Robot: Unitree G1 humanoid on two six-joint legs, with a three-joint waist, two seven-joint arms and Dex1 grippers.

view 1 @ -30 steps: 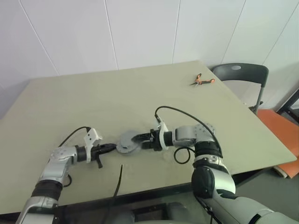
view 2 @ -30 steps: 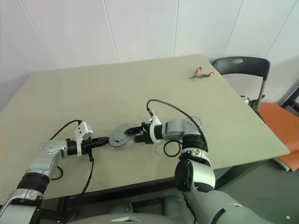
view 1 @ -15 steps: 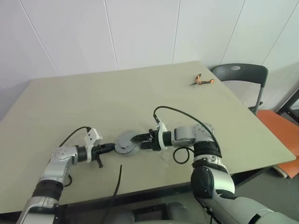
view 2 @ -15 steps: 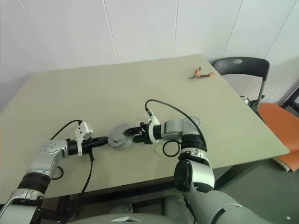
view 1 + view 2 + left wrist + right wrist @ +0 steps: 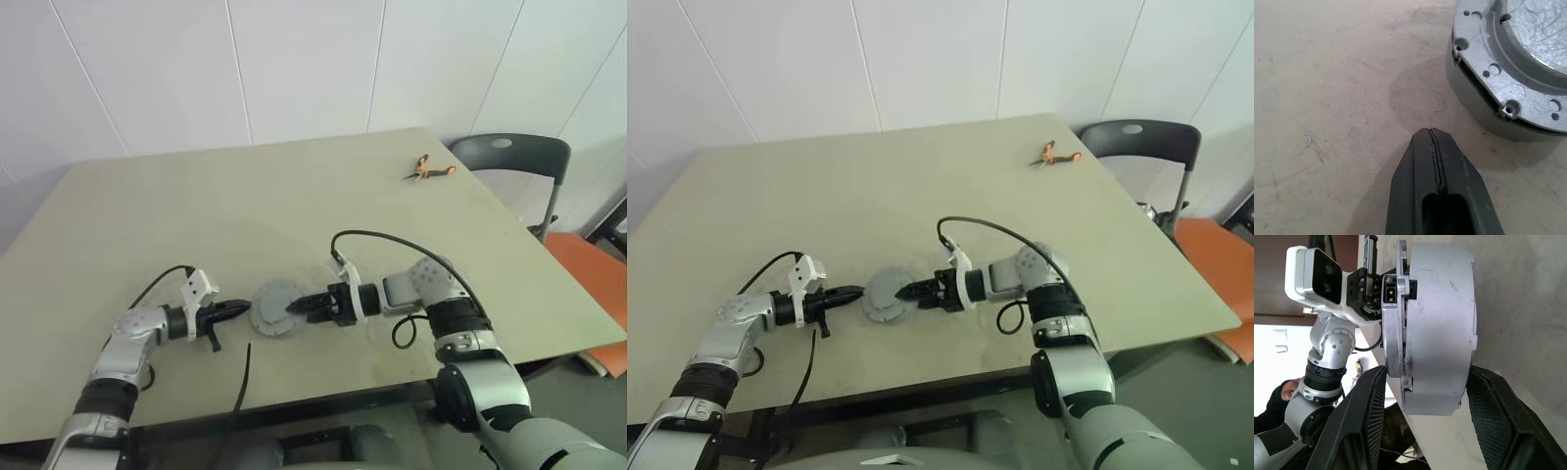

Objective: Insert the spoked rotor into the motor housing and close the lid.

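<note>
Beige desk (image 5: 294, 215) is carrying the motor housing (image 5: 275, 308), now lying flat; we are straddling it with our right pincer (image 5: 294, 305), while our clenched left pincer (image 5: 239, 306) is waiting beside it.

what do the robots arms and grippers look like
Both arms are silver-grey metal with black joint bands. Each wrist carries a small white camera block, and a thin black cable loops from it. The left gripper and the right gripper each end in two black tapered fingers with finely textured inner pads.
</note>
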